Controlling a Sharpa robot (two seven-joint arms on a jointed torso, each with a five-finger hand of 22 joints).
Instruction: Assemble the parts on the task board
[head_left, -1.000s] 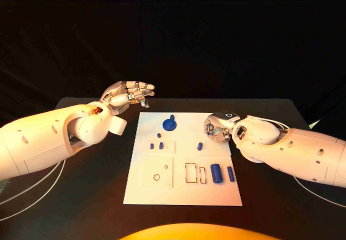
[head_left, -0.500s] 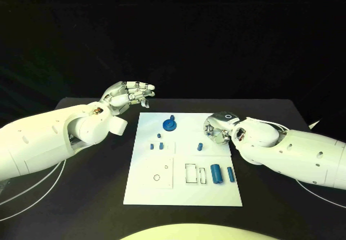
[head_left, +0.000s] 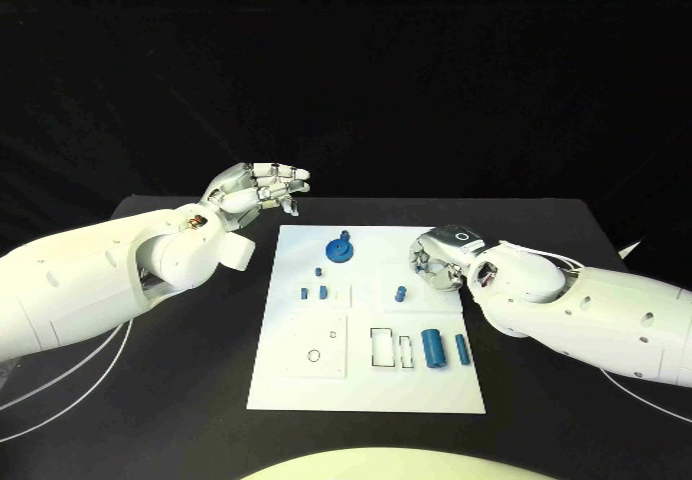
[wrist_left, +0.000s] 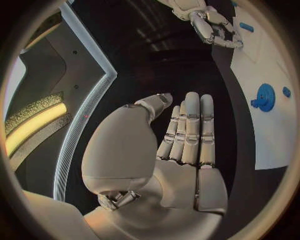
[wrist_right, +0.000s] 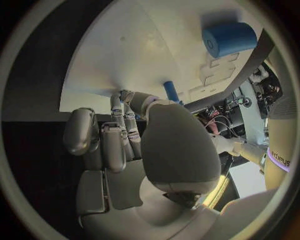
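Hovering over the table, both hands hold nothing while the blue parts lie on the task board (head_left: 289, 385).

The left hand (head_left: 257, 188) is raised off the board's far left corner, above the black table (head_left: 173, 400), fingers together and loosely curved, empty; in the left wrist view its fingers (wrist_left: 187, 130) stand straight side by side. The right hand (head_left: 440, 255) sits at the board's right edge, fingers curled down toward the white surface with nothing between them; the right wrist view shows its fingertips (wrist_right: 128, 100) bent in close to a small blue pin (wrist_right: 170, 91), and I cannot tell whether they touch it. On the board, a round blue disc part (head_left: 339, 247) lies near the far edge, small pegs (head_left: 313, 293) in the middle, and a large blue cylinder (head_left: 433, 347) beside a slimmer blue rod (head_left: 462, 348) near the right side.
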